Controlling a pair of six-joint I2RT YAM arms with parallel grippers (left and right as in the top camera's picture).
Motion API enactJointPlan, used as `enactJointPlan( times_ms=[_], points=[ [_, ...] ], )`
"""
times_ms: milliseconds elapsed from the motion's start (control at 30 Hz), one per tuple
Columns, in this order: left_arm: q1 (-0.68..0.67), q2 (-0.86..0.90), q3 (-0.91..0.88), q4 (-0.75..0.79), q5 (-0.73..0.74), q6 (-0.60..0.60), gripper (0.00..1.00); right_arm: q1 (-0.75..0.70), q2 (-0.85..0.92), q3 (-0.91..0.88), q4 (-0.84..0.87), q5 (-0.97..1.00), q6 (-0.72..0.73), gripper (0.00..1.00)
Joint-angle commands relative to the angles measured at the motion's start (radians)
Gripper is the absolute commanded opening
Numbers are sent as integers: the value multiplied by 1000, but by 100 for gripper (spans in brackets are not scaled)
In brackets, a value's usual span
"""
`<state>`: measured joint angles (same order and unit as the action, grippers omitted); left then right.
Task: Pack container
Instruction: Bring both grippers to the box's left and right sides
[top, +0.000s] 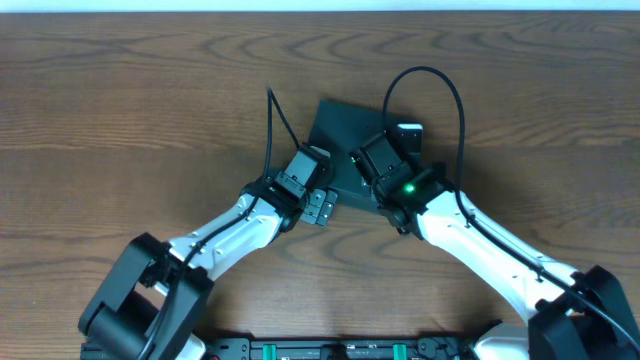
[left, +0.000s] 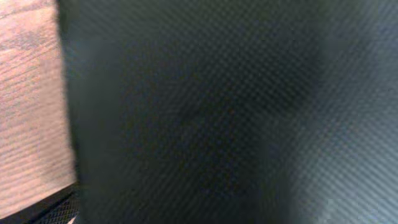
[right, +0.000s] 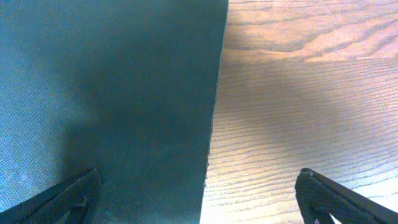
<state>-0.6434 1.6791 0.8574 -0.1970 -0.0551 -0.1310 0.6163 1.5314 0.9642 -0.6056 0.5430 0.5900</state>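
The container (top: 335, 120) is a dark teal-black matte box lying shut near the table's middle, and both arms reach over its near side. It fills the left wrist view (left: 217, 112), very close and blurred. My left gripper (top: 322, 172) is pressed close at the box's left near edge, and its jaws are hardly in view. In the right wrist view the box (right: 112, 81) takes up the left half, with its straight right edge running down the frame. My right gripper (right: 198, 177) is open wide and straddles that edge, one finger over the box and one over the table.
The brown wood table (top: 120, 110) surrounds the box on all sides. Black cables loop above both wrists.
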Motion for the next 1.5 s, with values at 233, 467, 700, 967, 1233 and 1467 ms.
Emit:
enactJointPlan(
  times_ms=[233, 467, 700, 967, 1233, 1467],
  points=[
    [-3, -31, -2, -39, 30, -23, 96, -8, 22, 3, 5, 0, 8, 99],
    [-6, -281, -2, -161, 27, -26, 96, -8, 21, 4, 23, 7, 7, 99],
    [98, -333, -2, -136, -60, 20, 95, -8, 21, 4, 26, 6, 8, 99],
    [157, -163, -2, 61, 48, 5, 95, -8, 21, 4, 26, 6, 8, 99],
    [157, -120, -2, 59, 44, -8, 95, -8, 21, 4, 26, 6, 8, 99],
    [156, -56, -2, 48, 48, -26, 95, -8, 21, 4, 26, 6, 8, 99]
  ],
)
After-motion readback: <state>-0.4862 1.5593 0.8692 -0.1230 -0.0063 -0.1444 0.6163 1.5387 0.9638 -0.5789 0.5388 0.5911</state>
